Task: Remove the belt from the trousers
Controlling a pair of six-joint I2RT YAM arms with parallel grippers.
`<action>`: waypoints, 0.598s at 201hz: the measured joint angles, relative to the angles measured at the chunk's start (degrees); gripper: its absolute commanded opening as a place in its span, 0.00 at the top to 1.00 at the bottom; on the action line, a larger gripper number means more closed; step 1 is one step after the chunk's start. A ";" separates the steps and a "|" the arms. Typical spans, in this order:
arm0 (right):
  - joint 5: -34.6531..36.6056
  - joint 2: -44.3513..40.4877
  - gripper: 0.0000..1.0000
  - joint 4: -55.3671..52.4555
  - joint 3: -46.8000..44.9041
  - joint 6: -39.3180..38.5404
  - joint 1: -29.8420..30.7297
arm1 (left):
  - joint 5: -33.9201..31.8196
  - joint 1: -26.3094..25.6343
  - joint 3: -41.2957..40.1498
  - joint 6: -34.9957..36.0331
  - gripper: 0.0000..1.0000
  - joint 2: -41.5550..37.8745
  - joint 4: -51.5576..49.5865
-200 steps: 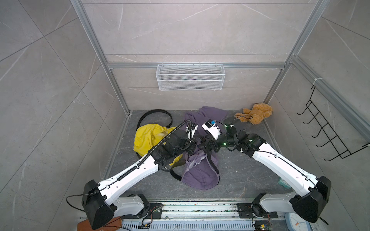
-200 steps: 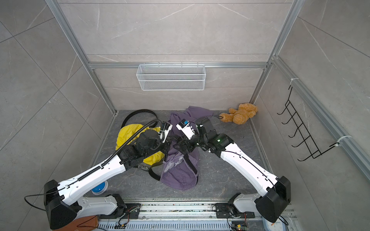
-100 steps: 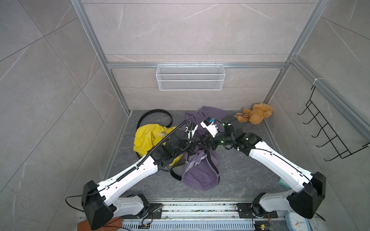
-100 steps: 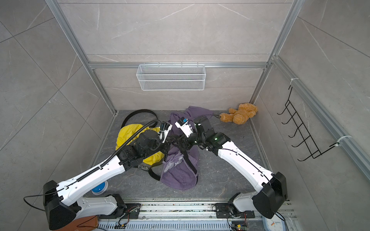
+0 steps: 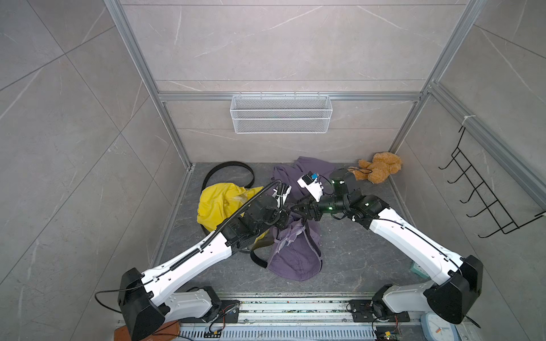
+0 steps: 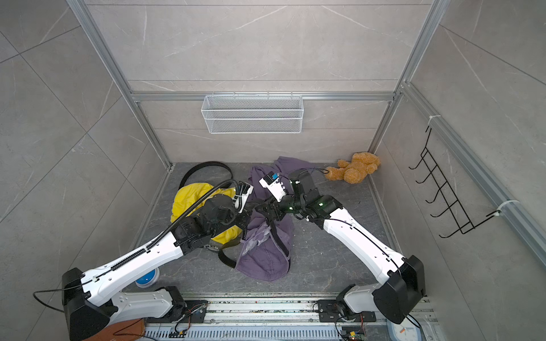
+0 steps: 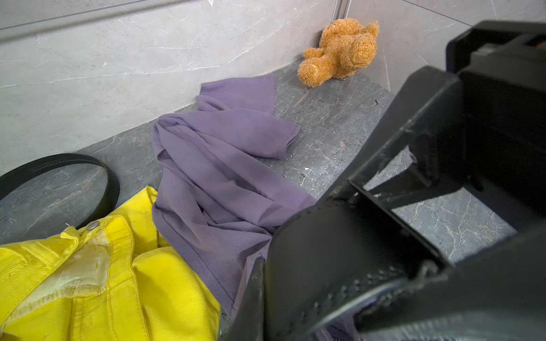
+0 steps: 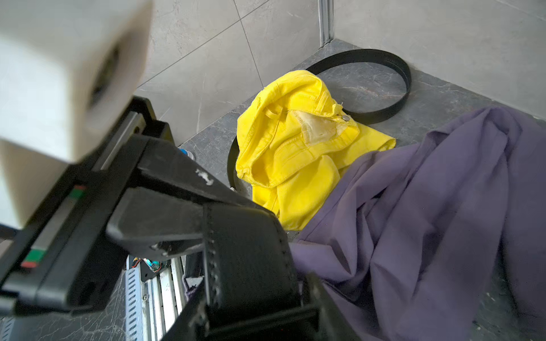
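I see the trousers (image 5: 295, 265) heaped in the middle of the bench (image 5: 354, 251) in both top views. The legs trail off toward 12 o'clock, and the waist end peaks up where my two claws meet. The belt (image 5: 257, 259) runs through that waist: one loose end curls out toward 8 o'clock, and a strap runs down the heap's 3 o'clock side.

My left claw (image 5: 288, 220) comes in from 8 o'clock and is pressed together on the belt at the peak. The right wrist view shows it hard against the strap's stitched edge. My right claw (image 5: 298, 211) reaches in from 4 o'clock, nearly tip to tip with the left. The strap passes between its jaws in its own wrist view, but I cannot tell whether they pinch it or only straddle it.

A yellow pair (image 5: 221, 203) lies crumpled at 9 o'clock, touching the trousers, with a second belt (image 5: 230, 165) looping behind it at 11. A teddy (image 5: 379, 169) sits in the 2 o'clock corner.
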 measured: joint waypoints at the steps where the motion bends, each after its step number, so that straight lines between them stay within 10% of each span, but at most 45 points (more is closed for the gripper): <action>1: -0.04 0.00 0.75 0.00 -0.02 0.00 0.00 | 0.00 0.00 0.00 0.00 1.00 -0.02 0.00; 120: -2.71 -1.01 0.88 -3.56 -1.33 -1.97 -3.19 | -9.77 6.08 -4.72 -4.13 1.00 -8.90 -0.26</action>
